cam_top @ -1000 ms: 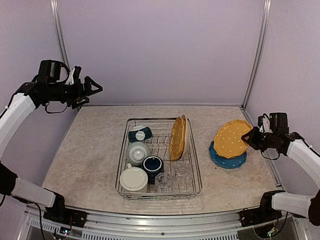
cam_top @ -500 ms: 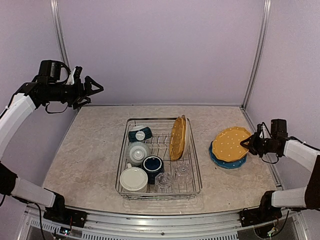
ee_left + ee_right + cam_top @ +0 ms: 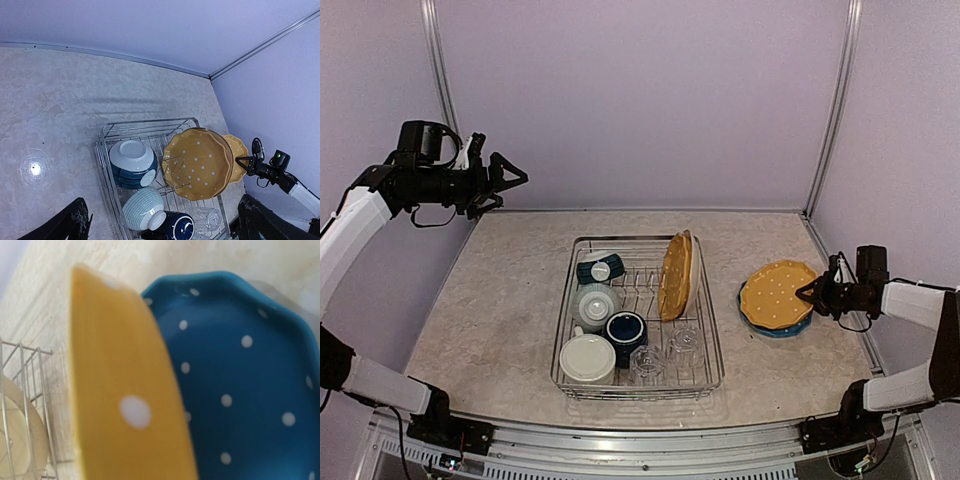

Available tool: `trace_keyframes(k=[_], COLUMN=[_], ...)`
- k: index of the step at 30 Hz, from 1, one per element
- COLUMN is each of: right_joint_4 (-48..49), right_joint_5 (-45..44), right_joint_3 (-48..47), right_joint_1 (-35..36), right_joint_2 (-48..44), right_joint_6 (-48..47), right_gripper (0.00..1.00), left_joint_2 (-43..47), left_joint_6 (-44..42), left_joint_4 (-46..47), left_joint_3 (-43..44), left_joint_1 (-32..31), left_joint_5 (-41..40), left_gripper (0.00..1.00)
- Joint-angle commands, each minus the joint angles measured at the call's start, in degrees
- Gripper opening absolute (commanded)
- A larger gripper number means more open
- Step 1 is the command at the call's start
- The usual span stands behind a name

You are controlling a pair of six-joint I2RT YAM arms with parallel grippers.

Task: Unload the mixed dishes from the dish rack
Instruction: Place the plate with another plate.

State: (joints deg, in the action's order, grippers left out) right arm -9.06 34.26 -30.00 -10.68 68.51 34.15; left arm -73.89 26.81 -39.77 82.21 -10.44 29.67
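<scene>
Right jaws pinch yellow plate (image 3: 778, 293) over blue plate (image 3: 780, 330); left jaws wide.

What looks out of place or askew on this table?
Nothing spilled or broken. Only the yellow dotted plate looks askew: gripped at its rim by the right pincer, it slants over the blue plate instead of lying flat on it.

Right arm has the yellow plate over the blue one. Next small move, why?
The right gripper grips the rim of the yellow dotted plate, which slants over the blue plate. Whether its far edge rests there, I cannot tell. So probably lower it the last bit, then open the fingers.
</scene>
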Motion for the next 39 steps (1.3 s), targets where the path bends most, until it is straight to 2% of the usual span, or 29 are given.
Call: trace_keyframes(k=[1,8,24,29,39], right_joint_4=[5.44,1.41,-9.37,-14.6,-17.77], right_joint_5=[1.88,-1.89,-11.1,-15.47,-20.31], right_joint_3=[0.57,-0.69,-4.42,-6.85,-8.7], right_joint_1=[-0.54,-0.57,-0.2,-0.07,2.21], right_joint_2=[1.86,3.65,-0.78,-2.66,-6.96], right_joint_6=[-1.64,-4.08,-6.5,-8.3,-9.84], right_gripper=[0.04,0.24,0.81,0.92,0.99], left_joint_2=[0.3,0.18,-1.26,-1.17,-0.65], left_joint_6=[0.53,0.78,1.24,1.06,0.43], left_joint_4=[1.01,1.32,1.33,0.76,0.5], left_joint_3=[-0.74,-0.95,-0.84,-0.53,-0.48], left_joint_1=[-0.1,-0.11,0.24,0.24,-0.29], left_joint_5=[1.06,1.7,3.55,3.66,2.55], left_gripper=[0.99,0.99,0.99,0.99,0.99])
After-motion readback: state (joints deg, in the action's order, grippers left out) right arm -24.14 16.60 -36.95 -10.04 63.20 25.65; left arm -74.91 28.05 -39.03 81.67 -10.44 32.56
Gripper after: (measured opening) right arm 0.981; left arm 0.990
